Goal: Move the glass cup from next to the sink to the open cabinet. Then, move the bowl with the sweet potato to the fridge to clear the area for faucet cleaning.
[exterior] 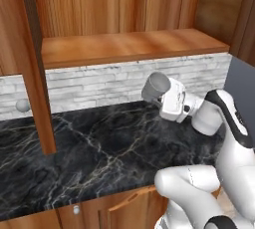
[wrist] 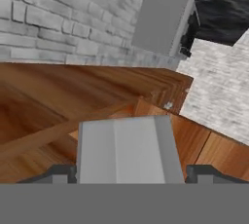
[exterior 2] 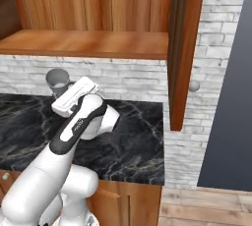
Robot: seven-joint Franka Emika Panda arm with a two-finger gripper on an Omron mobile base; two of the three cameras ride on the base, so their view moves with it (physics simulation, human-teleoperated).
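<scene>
translucent glass cup (exterior: 156, 86) sits pinched between the fingers of the gripper (exterior: 158, 92), carried above the black marble counter (exterior: 89, 148); the first step is in hand, and next the cup must rise toward 11 o'clock onto the open cabinet (exterior: 129, 46) shelf

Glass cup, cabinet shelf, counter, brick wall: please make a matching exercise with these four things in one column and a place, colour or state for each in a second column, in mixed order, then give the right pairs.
Column one:
1. glass cup
2. shelf of the open cabinet
3. counter
4. brick wall

Column two:
A. black marble with pale veins
B. held between the fingers of the tool, above the counter
C. light grey, behind the counter
D. reddish-brown wood, bare, above the brick wall

Right pairs: 1-B, 2-D, 3-A, 4-C
</scene>
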